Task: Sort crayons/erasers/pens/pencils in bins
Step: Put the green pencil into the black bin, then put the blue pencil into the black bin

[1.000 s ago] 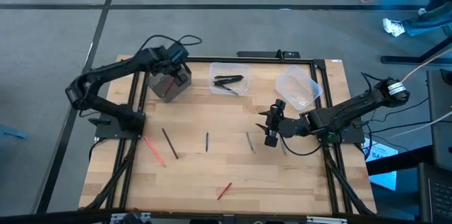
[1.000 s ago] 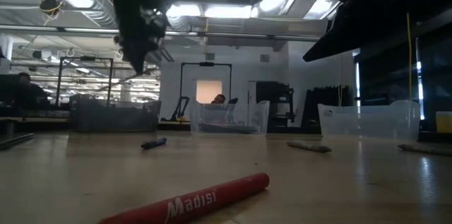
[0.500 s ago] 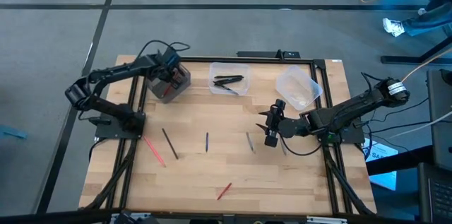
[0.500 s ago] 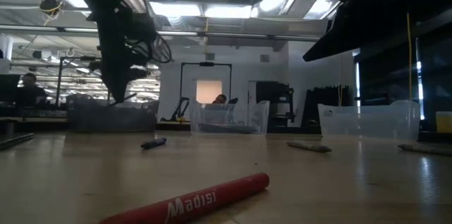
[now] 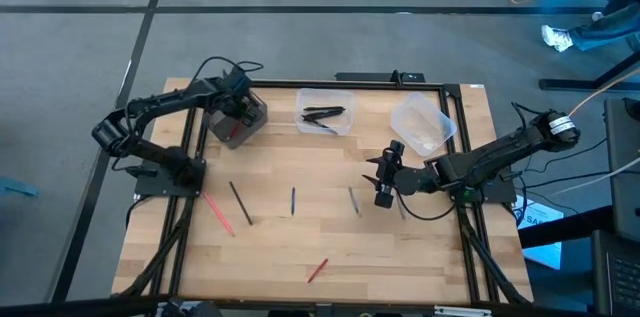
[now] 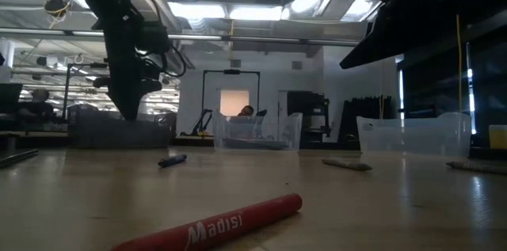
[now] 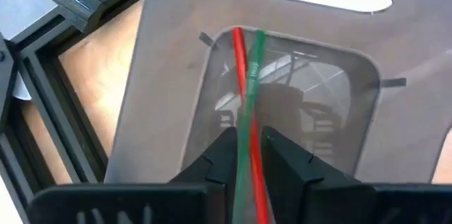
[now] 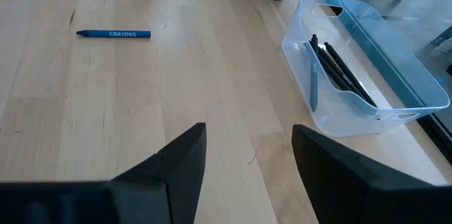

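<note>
My left gripper [image 5: 237, 107] hangs over the opaque grey box [image 5: 240, 122] with its fingers reaching down into it [image 7: 248, 171], opening to let go of a green crayon [image 7: 251, 83]. A red crayon [image 7: 239, 58] crosses the green one inside the box. My right gripper [image 5: 383, 179] waits open above the table's right half [image 8: 247, 153]. The clear squarish tub [image 5: 325, 112] holds black pens [image 8: 339, 68]. The clear rounded tub [image 5: 420, 122] stands at the far right. Loose on the table lie a pink [image 5: 219, 212], a black [image 5: 240, 202], a blue [image 5: 293, 200], a grey [image 5: 353, 200] and a red stick [image 5: 317, 270]. My left gripper is releasing the green crayon from between its two fingers at its near part [image 7: 244, 150], coming from above and pointing down into the grey box. The crayon lies along the fingers, its free end [image 7: 258, 37] ahead of them. Whether the fingers hold the red crayon, I cannot tell.
The red crayon [image 6: 214, 227] lies near the table's near edge. A blue stick [image 6: 172, 160] and a grey one [image 6: 346, 165] lie mid-table. A black frame [image 5: 400, 79] runs round the table. People show in the room behind.
My left gripper has come down toward the grey box, shifting a little toward the table's left edge and carrying the crayon, until its fingers reach inside the box. The right arm has kept still.
</note>
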`<state>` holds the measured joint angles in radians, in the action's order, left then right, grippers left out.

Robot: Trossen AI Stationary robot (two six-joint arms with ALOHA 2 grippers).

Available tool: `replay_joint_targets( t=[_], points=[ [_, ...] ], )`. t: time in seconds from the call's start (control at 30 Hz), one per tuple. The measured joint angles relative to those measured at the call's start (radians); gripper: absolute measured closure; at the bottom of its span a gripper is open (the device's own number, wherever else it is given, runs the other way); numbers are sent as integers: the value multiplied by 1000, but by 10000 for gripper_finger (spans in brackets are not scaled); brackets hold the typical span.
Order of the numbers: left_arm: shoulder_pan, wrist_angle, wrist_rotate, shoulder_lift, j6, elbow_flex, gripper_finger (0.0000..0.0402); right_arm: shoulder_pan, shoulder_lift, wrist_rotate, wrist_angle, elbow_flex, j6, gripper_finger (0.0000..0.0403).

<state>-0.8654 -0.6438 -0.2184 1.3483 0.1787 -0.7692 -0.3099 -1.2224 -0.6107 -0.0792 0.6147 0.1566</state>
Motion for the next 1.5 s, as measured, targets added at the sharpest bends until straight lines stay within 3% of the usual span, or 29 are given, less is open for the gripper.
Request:
replay_joint_targets(
  t=[0.2,0.37,0.53,0.67,0.9,1.13,1.27,1.5],
  points=[
    [0,-9,-10,0,28,-9,304,0,0,0,0,0,0,189],
    [32,-135,-8,0,23,-126,281,0,0,-14,0,0,-2,189],
    [170,-317,-22,-1,-28,-306,280,0,0,-24,0,0,-5,189],
    [337,-403,-30,-2,-28,-370,282,0,0,-24,-1,0,-8,189],
    [680,-559,-2,-1,-7,-316,282,0,0,-24,-5,1,-4,189],
    [986,-539,91,-1,37,-246,282,0,0,-22,0,1,-32,189],
    [1096,-465,93,-1,20,-185,282,0,0,23,9,1,-33,189],
    [1219,-256,196,0,-118,-49,282,0,0,30,51,1,-50,189]
  ],
)
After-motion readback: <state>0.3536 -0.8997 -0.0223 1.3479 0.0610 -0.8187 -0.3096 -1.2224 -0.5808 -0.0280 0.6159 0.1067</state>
